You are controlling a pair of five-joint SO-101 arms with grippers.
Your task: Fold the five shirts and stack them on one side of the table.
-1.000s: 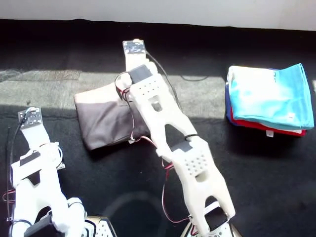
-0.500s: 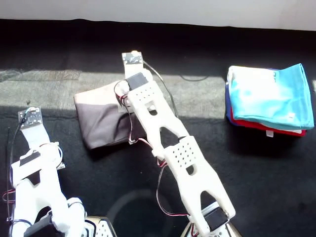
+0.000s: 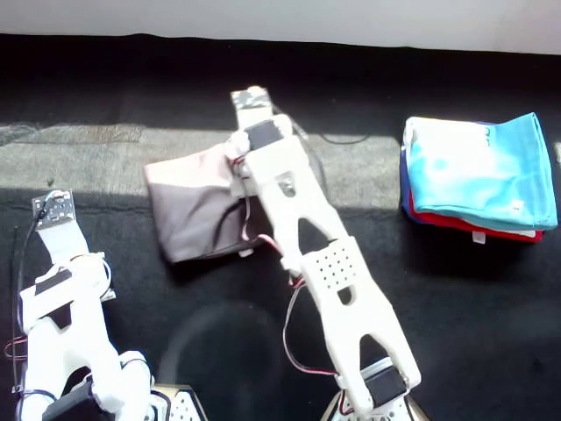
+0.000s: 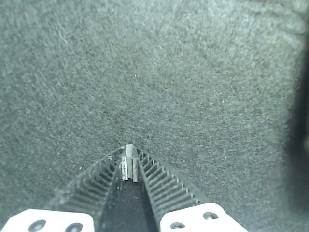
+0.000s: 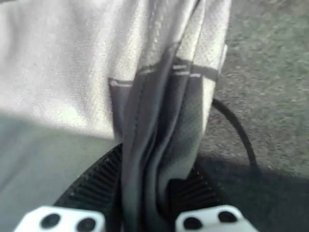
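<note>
**Folded Shirt Gripped, Bound for the Stack**

At eight o'clock on the table, the left gripper rests over bare felt, jaws together on nothing; we judge it parked clear of the work. Toward ten o'clock from centre lies the folded grey shirt, one bunched edge clamped between the jaws of the right gripper, apparently for dragging to the stack of folded shirts at two o'clock.

right pincer tips lost in grey shirt, lower stack covered
</note>
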